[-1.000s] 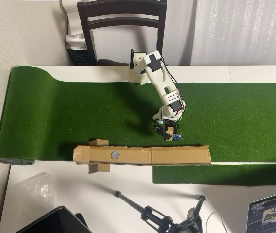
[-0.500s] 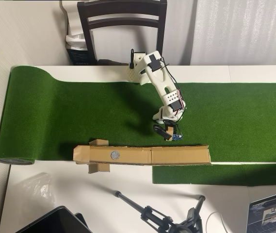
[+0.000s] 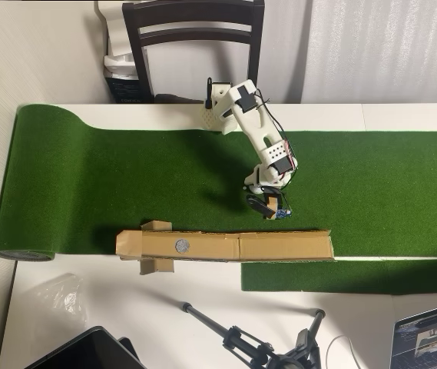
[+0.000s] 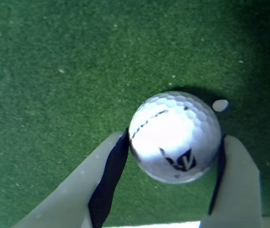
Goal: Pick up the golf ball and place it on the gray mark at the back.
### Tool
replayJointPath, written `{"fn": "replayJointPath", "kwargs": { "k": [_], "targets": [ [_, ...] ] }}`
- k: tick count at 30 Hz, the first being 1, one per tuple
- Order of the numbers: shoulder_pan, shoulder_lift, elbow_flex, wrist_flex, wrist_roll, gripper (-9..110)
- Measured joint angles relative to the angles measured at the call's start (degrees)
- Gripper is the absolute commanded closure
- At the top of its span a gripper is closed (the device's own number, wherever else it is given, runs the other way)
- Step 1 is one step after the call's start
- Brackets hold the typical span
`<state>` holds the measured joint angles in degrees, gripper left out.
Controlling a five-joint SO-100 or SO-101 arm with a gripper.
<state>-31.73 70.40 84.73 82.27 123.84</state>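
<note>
In the wrist view a white golf ball [image 4: 174, 135] with dark markings sits between my two fingers over the green turf. My gripper [image 4: 173, 140] is shut on it, with the black pads [image 4: 112, 171] touching both sides. In the overhead view my gripper [image 3: 268, 206] points down at the turf just behind the cardboard strip, and the arm hides the ball. The gray round mark [image 3: 181, 246] lies on the cardboard strip [image 3: 279, 246], to the left of my gripper.
The green turf mat [image 3: 110, 184] runs across the white table. A dark chair [image 3: 193, 38] stands behind the arm's base. A tripod [image 3: 256, 342], a laptop [image 3: 429, 338] and a tablet [image 3: 87, 350] lie along the near edge.
</note>
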Motion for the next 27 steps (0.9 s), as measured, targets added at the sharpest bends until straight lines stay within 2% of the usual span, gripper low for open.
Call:
{"fn": "replayJointPath", "kwargs": {
  "k": [9,15,27],
  "targets": [
    [-0.3,-0.2,0.0,0.1,0.0,71],
    [0.0,-0.2,0.0,0.1,0.0,80],
    [0.0,-0.2,0.0,0.2,0.0,80]
  ]
}}
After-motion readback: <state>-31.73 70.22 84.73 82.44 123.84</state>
